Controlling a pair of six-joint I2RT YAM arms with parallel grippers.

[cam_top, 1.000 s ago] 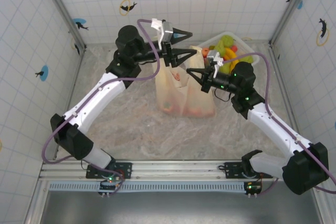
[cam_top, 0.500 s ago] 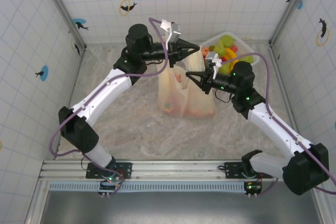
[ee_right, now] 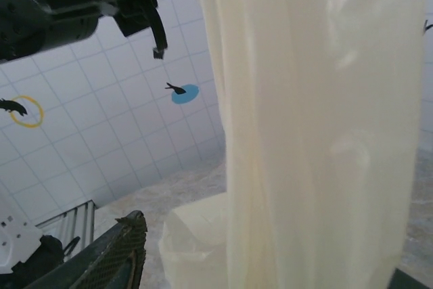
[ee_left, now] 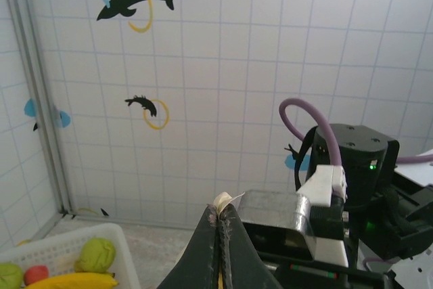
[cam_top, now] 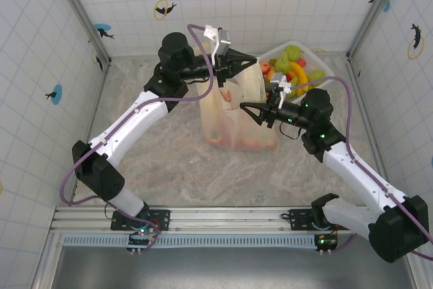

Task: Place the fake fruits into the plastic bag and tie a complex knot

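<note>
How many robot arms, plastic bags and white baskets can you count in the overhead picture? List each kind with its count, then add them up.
Robot arms: 2 (left arm, right arm)
Plastic bag: 1
White basket: 1
Total: 4

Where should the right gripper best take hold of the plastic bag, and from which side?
Probably the stretched upper band of the plastic bag, just below where the left gripper pinches it. The right gripper should come in level from the robot's right, because the film hangs upright and taut there.
</note>
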